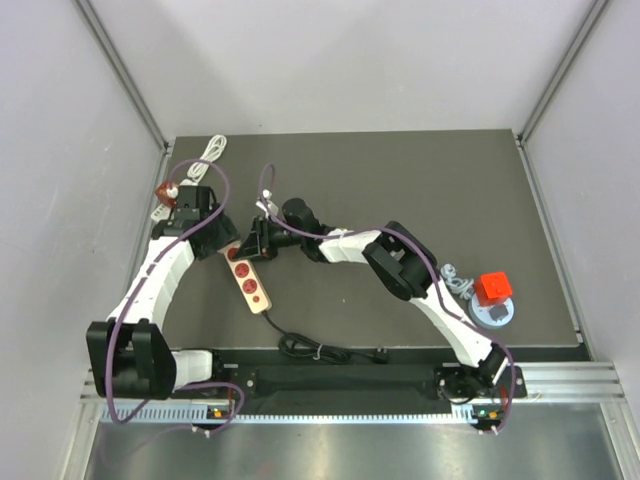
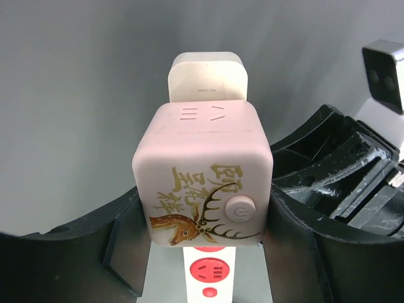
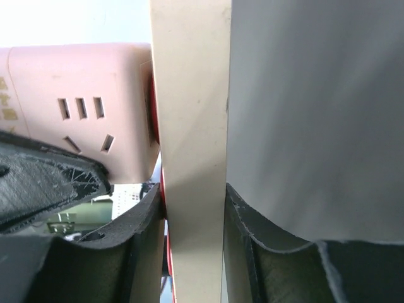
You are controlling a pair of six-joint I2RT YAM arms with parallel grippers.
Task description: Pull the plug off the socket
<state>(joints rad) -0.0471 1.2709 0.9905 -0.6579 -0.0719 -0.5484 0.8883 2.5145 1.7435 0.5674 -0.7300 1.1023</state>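
Note:
A pink cube plug (image 2: 202, 177) with a gold deer print and a round button sits against the face of a beige power strip (image 2: 209, 271) with red sockets. The strip's end (image 2: 208, 77) sticks out past the cube's far side. My left gripper (image 2: 205, 249) is shut on the cube, one black finger on each side. My right gripper (image 3: 192, 252) is shut on the strip's (image 3: 192, 145) front and back faces, with the cube (image 3: 82, 107) to its left. In the top view both grippers meet at the strip's (image 1: 252, 288) far end, left (image 1: 224, 246) and right (image 1: 258, 238).
A red block (image 1: 493, 288) on a grey round base stands at the right. A white cord (image 1: 210, 150) lies at the back left corner. The strip's black cable (image 1: 320, 350) runs along the table's front edge.

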